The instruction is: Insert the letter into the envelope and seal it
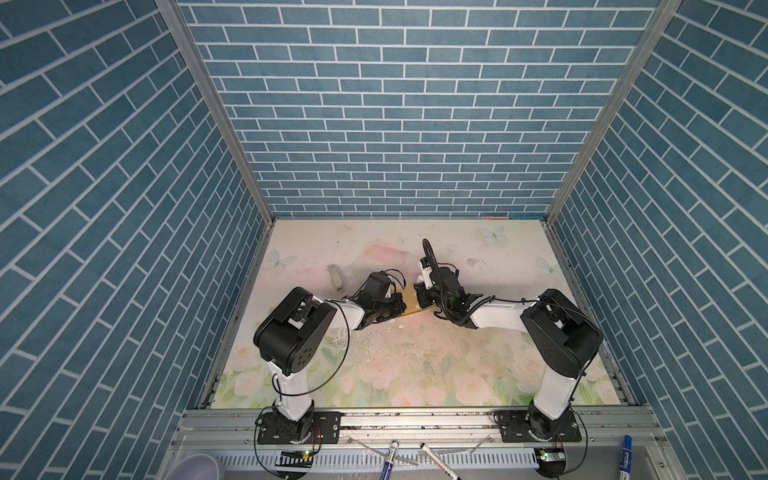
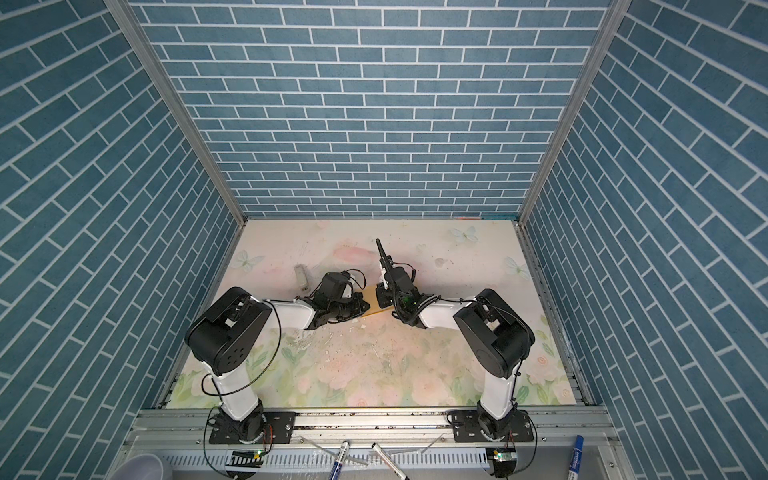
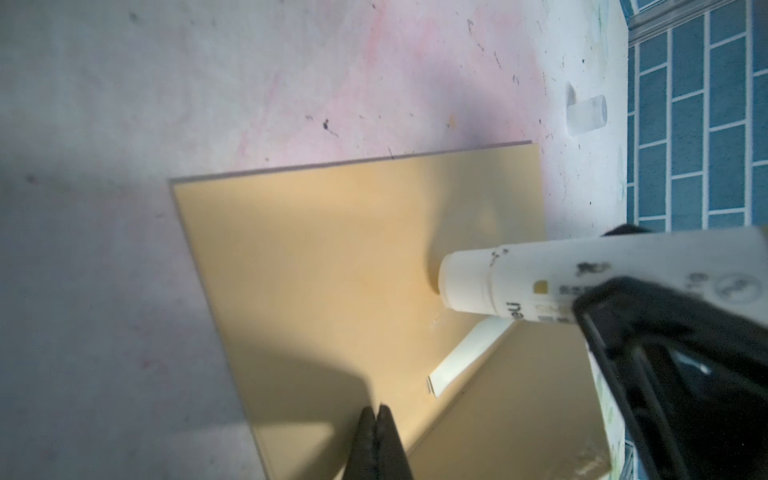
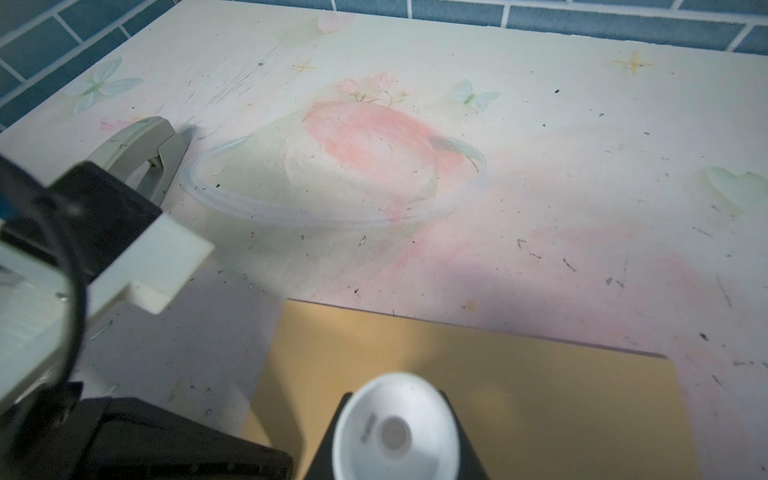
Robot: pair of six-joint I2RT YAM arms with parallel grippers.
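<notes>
The mustard-yellow envelope lies flat on the table between both grippers. In the left wrist view its flap lies spread out. My left gripper is shut with its tips resting on the envelope near one edge. My right gripper is shut on a white glue stick, whose tip touches the flap. A narrow white paper strip lies along the flap's fold. The letter is hidden.
A grey stapler-like object lies left of the envelope. A small translucent cap sits on the table behind the right gripper. Markers and a pale cup lie at the front rail. Brick-pattern walls enclose the table.
</notes>
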